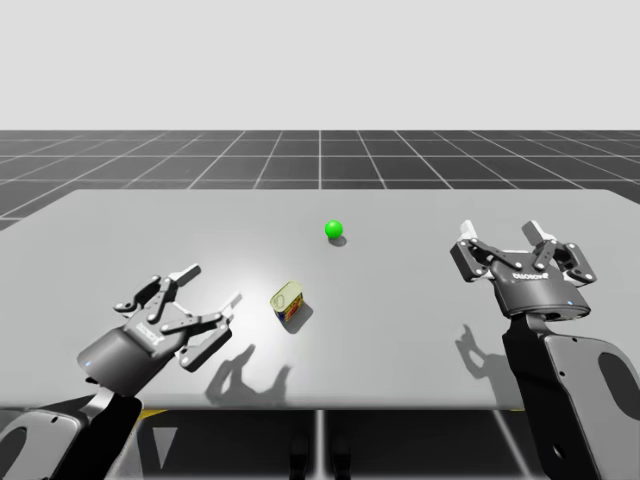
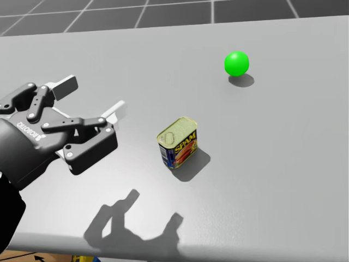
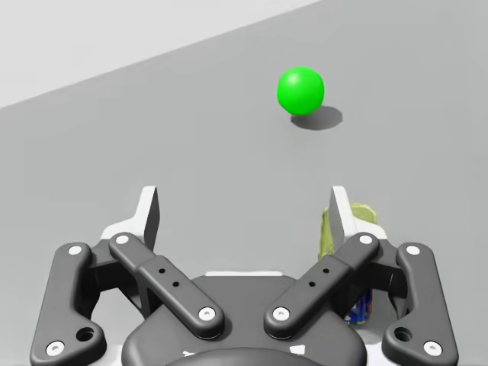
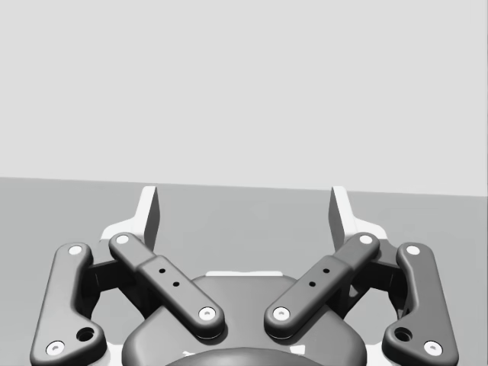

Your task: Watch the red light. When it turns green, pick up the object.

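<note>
Now my left gripper (image 2: 91, 98) hovers with fingers spread wide and empty, just left of the small yellow-topped rectangular tin (image 2: 179, 143) at mid-table. Beyond it the light (image 2: 236, 63) glows green, so grasping is due: shift right, straddle the tin, close. My right gripper (image 1: 502, 232), equally wide, hangs far right.

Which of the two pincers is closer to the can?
The left pincer: the yellow-topped rectangular can sits just beside it, while the right pincer is far off.
</note>
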You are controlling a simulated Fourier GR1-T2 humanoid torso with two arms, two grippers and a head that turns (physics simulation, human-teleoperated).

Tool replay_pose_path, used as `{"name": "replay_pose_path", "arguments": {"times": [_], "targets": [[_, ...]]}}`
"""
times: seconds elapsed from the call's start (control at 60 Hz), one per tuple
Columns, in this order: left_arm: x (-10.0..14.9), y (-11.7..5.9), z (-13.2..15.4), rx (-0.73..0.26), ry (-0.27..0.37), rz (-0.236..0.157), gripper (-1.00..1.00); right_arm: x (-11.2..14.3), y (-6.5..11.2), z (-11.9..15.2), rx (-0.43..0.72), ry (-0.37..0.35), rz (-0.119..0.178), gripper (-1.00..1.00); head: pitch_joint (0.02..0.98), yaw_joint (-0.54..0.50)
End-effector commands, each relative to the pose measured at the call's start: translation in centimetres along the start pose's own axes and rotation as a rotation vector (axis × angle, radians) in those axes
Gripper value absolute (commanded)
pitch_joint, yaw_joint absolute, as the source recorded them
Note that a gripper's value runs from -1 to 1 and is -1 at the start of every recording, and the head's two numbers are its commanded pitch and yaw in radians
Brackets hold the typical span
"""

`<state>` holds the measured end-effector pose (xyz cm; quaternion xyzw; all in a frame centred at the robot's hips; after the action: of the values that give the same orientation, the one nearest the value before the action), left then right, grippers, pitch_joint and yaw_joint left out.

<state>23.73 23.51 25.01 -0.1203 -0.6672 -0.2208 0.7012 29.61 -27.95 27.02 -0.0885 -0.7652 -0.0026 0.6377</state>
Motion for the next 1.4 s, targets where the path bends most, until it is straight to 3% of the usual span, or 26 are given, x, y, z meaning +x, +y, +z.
{"name": "replay_pose_path", "arguments": {"times": [0.017,0.25,0.533,0.75,0.783,1.15,1.183,1.217,1.233,1.4], "targets": [[-2.6,-1.6,0.4,-0.056,0.056,0.004,-1.00,0.0,0.0,0.0,-0.001,0.000,0.000,-1.00,0.813,0.15],[-5.7,-3.4,-1.2,-0.128,0.153,0.025,-1.00,0.0,0.0,0.0,-0.002,0.001,0.001,-1.00,0.816,0.15],[-6.7,-4.8,-3.9,-0.167,0.217,0.044,-1.00,0.0,0.0,0.0,-0.003,0.000,0.000,-1.00,0.819,0.14],[-7.5,-5.9,-6.7,-0.160,0.256,0.030,-1.00,0.0,-0.1,-0.1,-0.005,-0.003,-0.002,-1.00,0.819,0.14],[-7.7,-5.9,-7.2,-0.153,0.258,0.019,-1.00,0.0,-0.2,-0.1,-0.005,-0.003,-0.002,-1.00,0.819,0.13],[-9.2,-5.5,-10.4,-0.107,0.315,0.050,-1.00,0.2,-0.3,-0.1,-0.008,-0.008,-0.006,-1.00,0.815,0.12],[-9.3,-5.5,-10.4,-0.105,0.313,0.048,-0.90,0.2,-0.3,0.0,-0.008,-0.008,-0.006,-1.00,0.813,0.13],[-9.4,-5.5,-10.2,-0.112,0.313,0.049,-0.03,0.2,-0.3,0.0,-0.008,-0.008,-0.006,-1.00,0.811,0.12],[-9.4,-5.6,-10.1,-0.120,0.314,0.043,0.97,0.2,-0.3,0.0,-0.008,-0.009,-0.006,-1.00,0.809,0.12],[-9.7,-6.0,-9.8,-0.143,0.322,0.021,1.00,0.3,-0.4,0.0,-0.010,-0.009,-0.005,-1.00,0.754,0.12]]}}
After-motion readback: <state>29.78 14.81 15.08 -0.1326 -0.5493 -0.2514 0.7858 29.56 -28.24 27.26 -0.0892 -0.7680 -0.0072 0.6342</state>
